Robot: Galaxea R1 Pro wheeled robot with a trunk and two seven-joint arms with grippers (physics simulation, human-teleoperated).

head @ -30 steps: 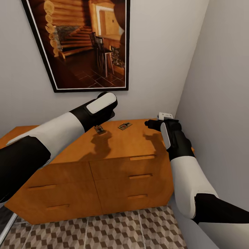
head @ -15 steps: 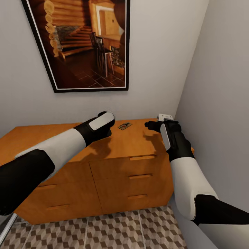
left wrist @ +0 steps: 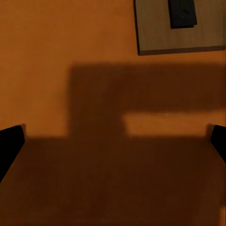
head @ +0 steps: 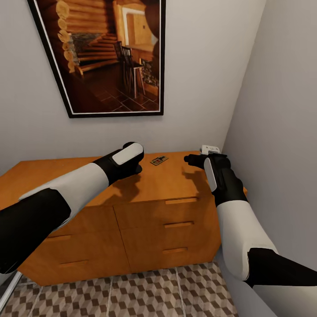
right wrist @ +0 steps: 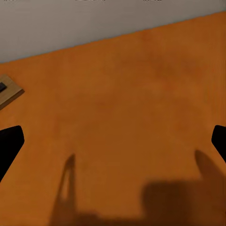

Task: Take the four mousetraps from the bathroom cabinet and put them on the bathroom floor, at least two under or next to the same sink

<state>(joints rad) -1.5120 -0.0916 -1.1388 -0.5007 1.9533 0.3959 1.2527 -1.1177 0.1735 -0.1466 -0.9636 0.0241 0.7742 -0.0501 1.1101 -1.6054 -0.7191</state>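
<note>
One mousetrap, a small flat wooden rectangle with dark metal, lies on top of the orange wooden cabinet near the back wall. My left gripper hangs open just over the cabinet top, and a mousetrap lies a short way ahead of its fingertips. In the head view the left forearm hides that gripper. To the right of the trap, my right gripper hovers open over bare wood, a mousetrap corner at its view's edge. Patterned bathroom floor lies below. The sink is out of view.
The cabinet stands in a corner, with the grey side wall close beside my right arm. A large framed picture hangs on the back wall above it. The cabinet front has several drawers with wooden handles.
My left arm has dropped lower toward the cabinet top and now covers a second mousetrap that lay in front of it a second ago. The right arm has stayed put.
</note>
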